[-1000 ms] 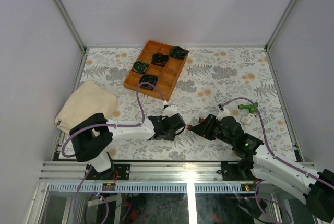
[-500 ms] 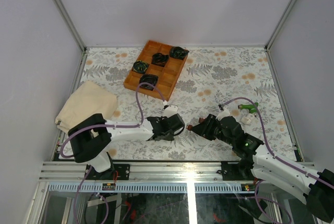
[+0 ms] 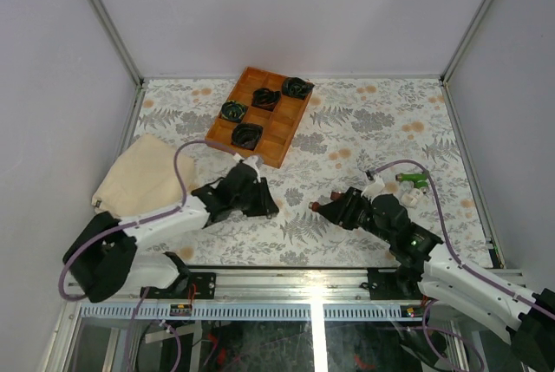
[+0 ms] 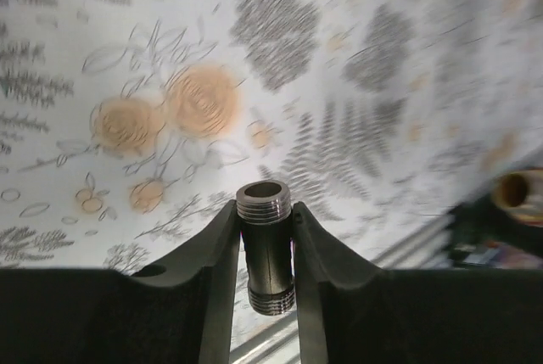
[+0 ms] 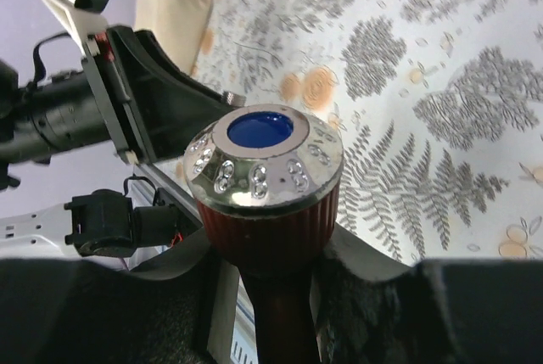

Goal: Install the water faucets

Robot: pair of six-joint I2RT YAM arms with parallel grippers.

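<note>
The flowered table [image 3: 364,120] takes up the whole floor of the booth. A folded beige cloth [image 3: 143,177] lies out beyond the left gripper's [image 3: 267,207] own left side. The wooden tray [image 3: 279,136], with black-and-green coils in four of its compartments, sits farther out from that same gripper, toward the back wall.

Both arms reach in low over the table, and the two sets of fingers point at each other across a bare strip of cloth, near but not touching. The left gripper [image 4: 265,211] is clamped on a short dark threaded tube [image 4: 265,249]. It stands upright between the fingers, its silvery threaded mouth poking just past their tips.

The right gripper [image 3: 329,210] is closed around the red-brown faucet [image 5: 265,211], squeezing its dark ribbed body. The chrome cap with the blue disc sticks out from the side of the fingers, facing back toward the right wrist camera.

The green faucet [image 3: 413,179] lies loose on the table, behind and to the right of the right gripper, close to its purple cable. A small white piece [image 3: 408,199] rests just beside that faucet, on the nearer side.
</note>
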